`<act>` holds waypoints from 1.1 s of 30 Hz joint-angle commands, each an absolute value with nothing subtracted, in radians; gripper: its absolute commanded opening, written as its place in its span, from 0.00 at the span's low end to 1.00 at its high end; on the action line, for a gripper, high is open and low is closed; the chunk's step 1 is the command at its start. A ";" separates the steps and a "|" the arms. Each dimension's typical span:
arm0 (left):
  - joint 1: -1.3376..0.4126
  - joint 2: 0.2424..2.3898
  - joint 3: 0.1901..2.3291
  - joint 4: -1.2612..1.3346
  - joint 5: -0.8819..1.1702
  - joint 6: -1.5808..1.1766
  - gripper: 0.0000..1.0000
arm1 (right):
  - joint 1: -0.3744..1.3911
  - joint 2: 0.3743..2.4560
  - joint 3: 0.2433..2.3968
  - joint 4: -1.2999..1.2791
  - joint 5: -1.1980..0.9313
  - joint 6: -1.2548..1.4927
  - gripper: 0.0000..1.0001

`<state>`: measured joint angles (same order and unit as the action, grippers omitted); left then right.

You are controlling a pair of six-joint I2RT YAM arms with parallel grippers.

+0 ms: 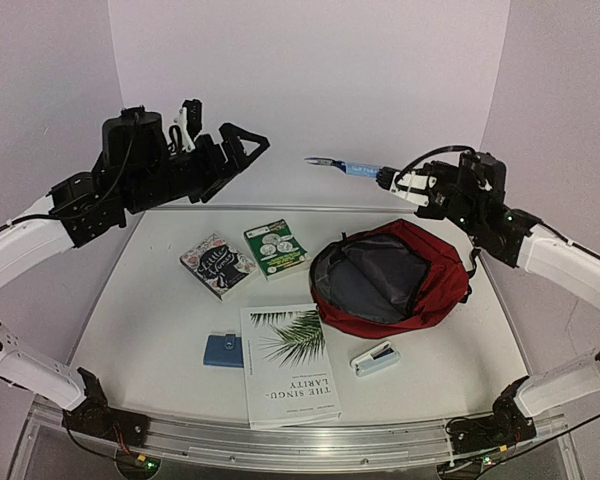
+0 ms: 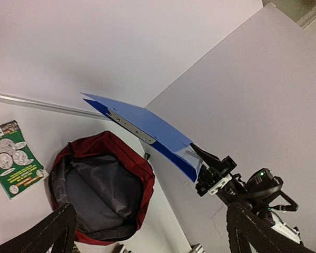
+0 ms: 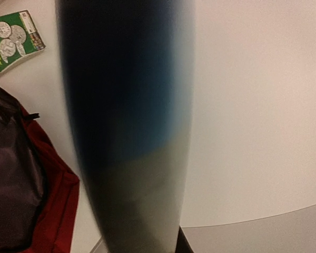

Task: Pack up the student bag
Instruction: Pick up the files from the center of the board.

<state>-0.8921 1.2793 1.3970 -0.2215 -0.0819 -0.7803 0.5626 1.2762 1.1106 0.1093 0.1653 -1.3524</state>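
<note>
Aloft, folder [image 2: 166,136] clear of student bag [image 1: 435,268]

The dark red fabric backpack [image 1: 438,268] is lined grey. The thin blue plastic folder [image 2: 147,129] bears a pale strip; the green paper booklet [image 1: 276,248] shows white coins.

Blurred blue object [image 3: 126,105]; student bag [image 3: 52,205] lower-left.
</note>
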 commanded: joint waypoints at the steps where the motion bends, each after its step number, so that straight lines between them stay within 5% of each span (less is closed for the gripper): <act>1: -0.849 1.350 1.403 -0.065 0.215 -0.836 0.99 | 0.588 1.146 0.985 0.635 0.091 -1.579 0.00; 9: -0.820 1.455 1.374 0.123 0.471 -0.934 1.00 | 0.611 1.149 0.818 0.965 0.014 -1.729 0.00; 18: -0.811 1.463 1.306 0.283 0.533 -0.947 0.99 | 0.627 1.161 0.710 1.114 -0.052 -1.816 0.00; 33: -0.785 1.525 1.283 0.403 0.562 -1.015 0.75 | 0.659 1.177 0.635 1.241 -0.085 -1.871 0.00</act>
<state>-0.7883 1.4996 1.2858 0.3157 0.5305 -0.9911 0.6477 1.1782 0.6325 1.0822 -0.0784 -1.8486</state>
